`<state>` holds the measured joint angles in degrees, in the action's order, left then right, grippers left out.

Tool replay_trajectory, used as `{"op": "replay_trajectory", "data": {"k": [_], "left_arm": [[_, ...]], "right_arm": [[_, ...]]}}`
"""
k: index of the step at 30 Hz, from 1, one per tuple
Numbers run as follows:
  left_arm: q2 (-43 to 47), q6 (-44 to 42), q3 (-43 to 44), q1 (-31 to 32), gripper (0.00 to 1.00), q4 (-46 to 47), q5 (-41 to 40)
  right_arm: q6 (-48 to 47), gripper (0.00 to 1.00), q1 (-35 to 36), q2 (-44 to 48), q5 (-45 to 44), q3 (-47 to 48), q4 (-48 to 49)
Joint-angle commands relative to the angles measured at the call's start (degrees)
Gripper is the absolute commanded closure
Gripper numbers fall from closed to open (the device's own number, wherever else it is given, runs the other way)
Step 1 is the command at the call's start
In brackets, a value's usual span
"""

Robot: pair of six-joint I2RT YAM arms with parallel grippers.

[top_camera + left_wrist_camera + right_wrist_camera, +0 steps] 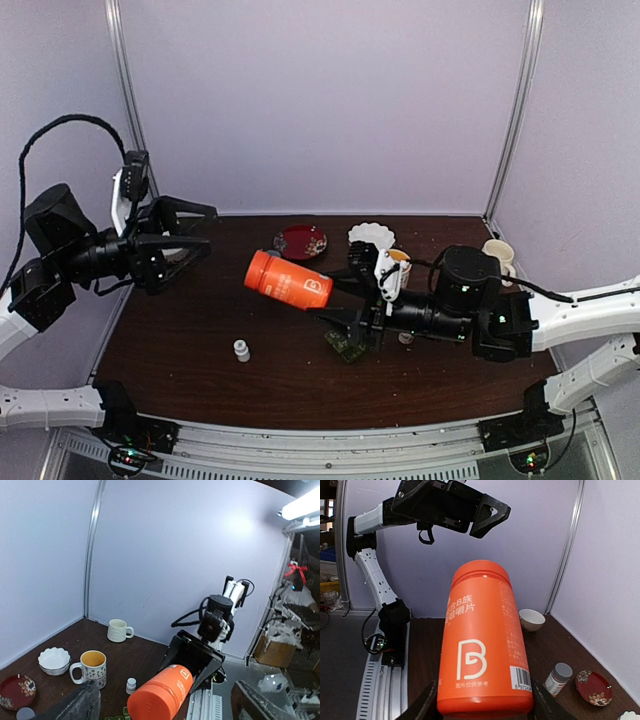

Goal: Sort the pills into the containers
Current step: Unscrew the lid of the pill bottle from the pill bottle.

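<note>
A large orange bottle (288,280) hangs tilted above the table's middle, my right gripper (336,295) shut on its base. In the right wrist view the bottle (482,650) fills the frame between that gripper's fingers (422,706). My left gripper (210,228) stands open at the far left, well clear of the bottle, with nothing in it. From the left wrist view the bottle's cap end (162,695) points toward that open gripper (167,707). The dark-green pill box (345,345), with its containers, lies below the right gripper. No pills show.
A small white bottle (241,350) stands front left. At the back are a red plate (300,241), a white bowl (371,236), a patterned mug (398,262) and a white mug (498,255). Another small white bowl (532,619) sits at the far left.
</note>
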<state>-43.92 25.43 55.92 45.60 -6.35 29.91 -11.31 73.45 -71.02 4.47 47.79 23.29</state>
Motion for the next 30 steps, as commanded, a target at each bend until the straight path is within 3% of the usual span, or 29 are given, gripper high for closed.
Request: {"op": "replay_trajectory", "data": {"k": [1, 5, 13, 18, 23, 27, 30], "left_arm": [[4.96, -23.33, -8.41, 0.35, 0.03, 10.27, 10.55], [6.65, -40.39, -8.33, 0.53, 0.02, 0.71, 12.92], [2.03, -57.94, -4.37, 2.34, 0.02, -13.31, 14.79], [1.46, -70.38, -3.99, 7.09, 0.02, -19.23, 13.61], [1.42, -73.80, -3.71, 11.55, 0.02, -18.90, 3.27], [1.25, -74.12, -3.89, 11.82, 0.06, -17.61, 2.50], [1.05, -74.12, -4.32, 11.87, 0.16, -16.24, 2.14]], "right_arm": [[16.66, 0.93, -2.30, 1.49, 17.06, -0.26, 0.15], [19.29, 0.93, -2.60, 1.85, 21.13, 0.54, -1.98], [20.38, 0.93, -2.72, -0.01, 24.61, 3.77, -6.24], [22.16, 0.94, -3.19, -1.85, 25.27, 5.49, -5.03], [22.57, 0.94, -3.62, -3.43, 25.48, 6.34, -4.75], [23.07, 0.95, -3.84, -4.34, 25.41, 6.51, -4.02], [23.62, 0.95, -3.99, -4.80, 25.52, 6.53, -3.02]]}}
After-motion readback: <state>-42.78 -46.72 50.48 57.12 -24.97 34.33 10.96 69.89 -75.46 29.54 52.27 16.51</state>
